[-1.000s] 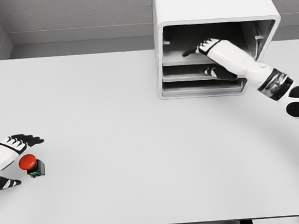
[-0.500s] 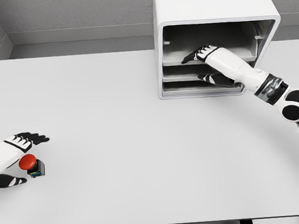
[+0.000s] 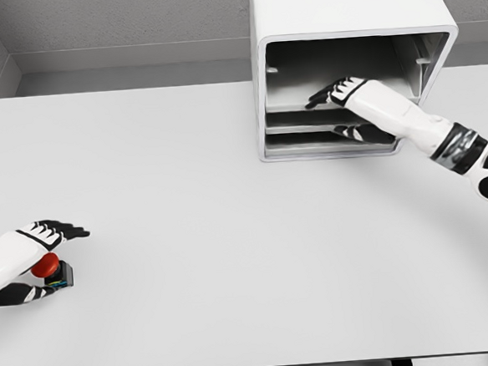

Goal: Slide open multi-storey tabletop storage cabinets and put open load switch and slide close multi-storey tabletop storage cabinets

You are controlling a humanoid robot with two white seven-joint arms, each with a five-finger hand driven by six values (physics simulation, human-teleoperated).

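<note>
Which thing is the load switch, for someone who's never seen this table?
Start at the white table and go to its near left edge, far from the cabinet. The load switch sits under the left hand: a small dark block with a red round cap.

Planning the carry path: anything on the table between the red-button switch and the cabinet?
Nothing. In the head view the table is bare white surface from the switch, under the left hand, to the cabinet, where the right hand reaches.
</note>
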